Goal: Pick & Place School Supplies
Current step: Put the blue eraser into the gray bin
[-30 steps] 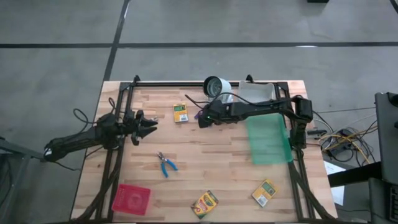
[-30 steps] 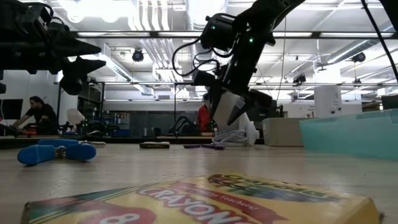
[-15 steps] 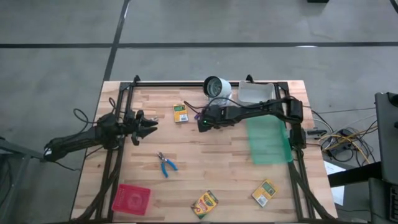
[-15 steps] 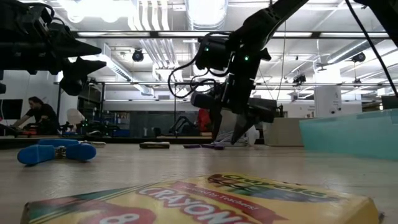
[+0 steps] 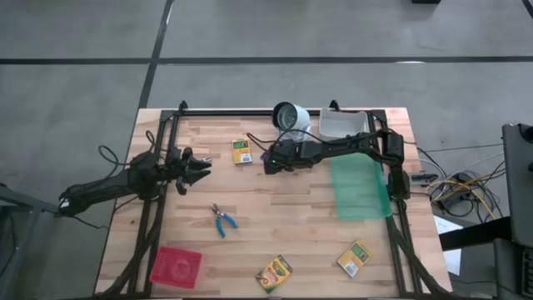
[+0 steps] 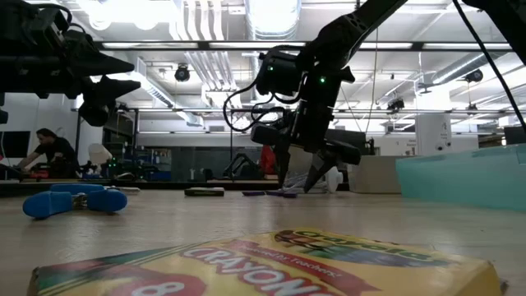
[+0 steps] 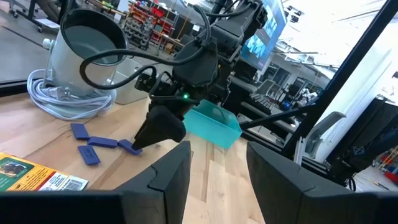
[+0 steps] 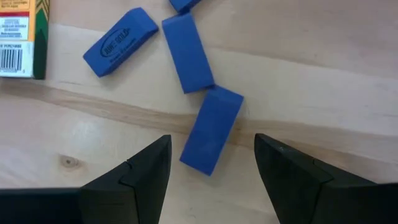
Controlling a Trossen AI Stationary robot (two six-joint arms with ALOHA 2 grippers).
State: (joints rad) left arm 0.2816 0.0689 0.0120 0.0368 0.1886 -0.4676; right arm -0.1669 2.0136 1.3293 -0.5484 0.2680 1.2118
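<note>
Several small blue-purple eraser pieces [image 8: 211, 129] lie flat on the wooden table, beside a crayon box [image 5: 241, 151]. My right gripper [image 5: 269, 162] is open and points down close over them. Its two fingers [image 8: 130, 180] stand on either side of the nearest piece, apart from it. Two more crayon boxes [image 5: 274, 272] [image 5: 354, 257] lie near the front edge. The blue-handled scissor-like tool [image 5: 222, 220] lies flat at centre left. My left gripper [image 5: 200, 168] hangs open and empty above the table's left side.
A white-grey round object with a coiled cable [image 5: 289, 117] and a white bin [image 5: 343, 125] stand at the far edge. A green bin [image 5: 360, 187] lies on the right and a red tray [image 5: 176, 266] at the front left. People show in the room behind [image 6: 49, 152].
My right gripper has gone down toward the eraser pieces, staying open; its fingertips now stand just above the table.
</note>
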